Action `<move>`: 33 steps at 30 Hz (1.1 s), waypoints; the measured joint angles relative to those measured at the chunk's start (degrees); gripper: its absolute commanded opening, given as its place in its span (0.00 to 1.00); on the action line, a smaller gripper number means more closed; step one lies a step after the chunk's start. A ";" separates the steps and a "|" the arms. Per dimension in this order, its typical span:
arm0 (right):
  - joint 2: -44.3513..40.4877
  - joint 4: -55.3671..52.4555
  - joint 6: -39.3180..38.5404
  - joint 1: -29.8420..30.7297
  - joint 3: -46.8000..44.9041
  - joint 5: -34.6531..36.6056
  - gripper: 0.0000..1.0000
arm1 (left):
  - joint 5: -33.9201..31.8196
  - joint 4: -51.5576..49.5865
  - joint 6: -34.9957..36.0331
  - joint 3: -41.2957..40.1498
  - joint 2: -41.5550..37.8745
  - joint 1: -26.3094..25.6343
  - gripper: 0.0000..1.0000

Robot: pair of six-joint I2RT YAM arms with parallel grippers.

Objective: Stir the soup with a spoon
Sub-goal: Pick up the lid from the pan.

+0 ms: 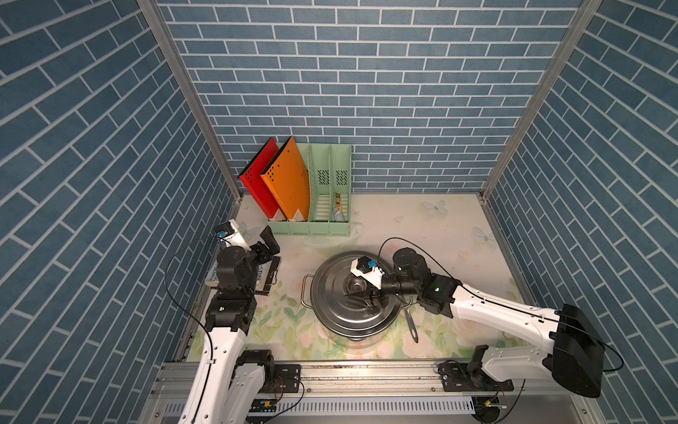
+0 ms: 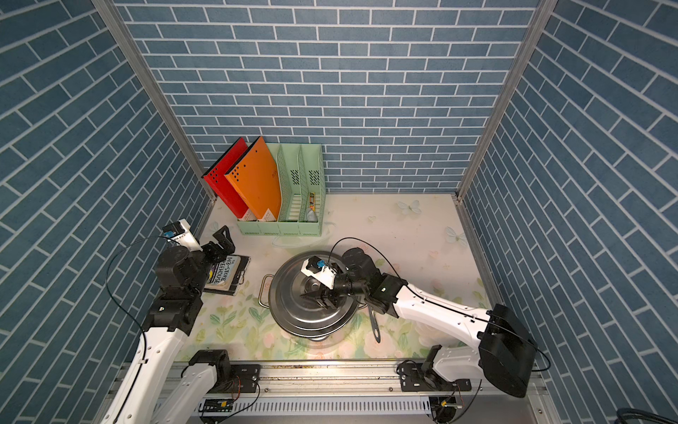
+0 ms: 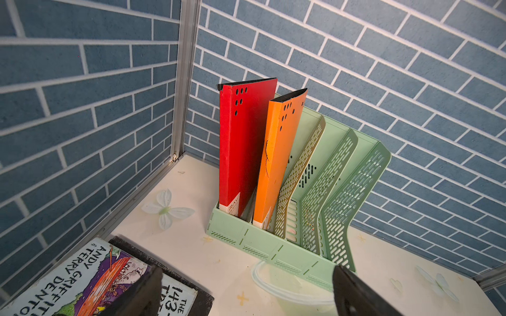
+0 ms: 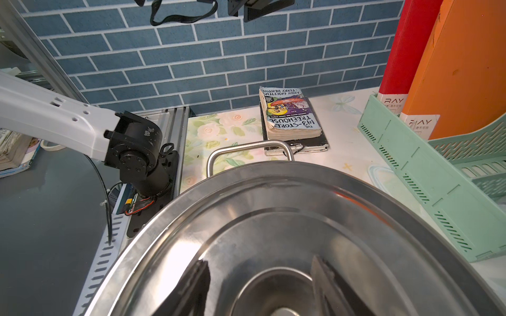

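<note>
Black fingers (image 4: 191,287) of the right gripper (image 4: 258,261) were held apart low over the steel lid (image 4: 273,205), with its centre knob (image 4: 282,312) seen between them; contact could not be told. The lid was seated on the pot (image 4: 246,147). The ladle (image 1: 411,325) was laid on the floral desk (image 1: 422,235) just beside the pot, on the right arm's side, its bowl end hidden. The left gripper (image 3: 247,268) was spread wide, nothing held, above a Treehouse paperback (image 3: 82,279) near the mint file rack (image 3: 273,246).
</note>
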 measured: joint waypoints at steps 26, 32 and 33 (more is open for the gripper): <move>1.44 -4.70 -1.79 0.00 2.14 4.39 0.64 | -0.39 -0.15 0.50 0.00 -0.46 0.00 1.00; 2.32 -4.52 -1.77 0.00 2.34 4.13 0.57 | -0.42 -0.15 0.59 0.00 -0.46 0.00 1.00; 2.36 -4.48 -1.79 0.00 2.34 4.09 0.54 | -0.42 -0.15 0.59 0.00 -0.46 0.00 1.00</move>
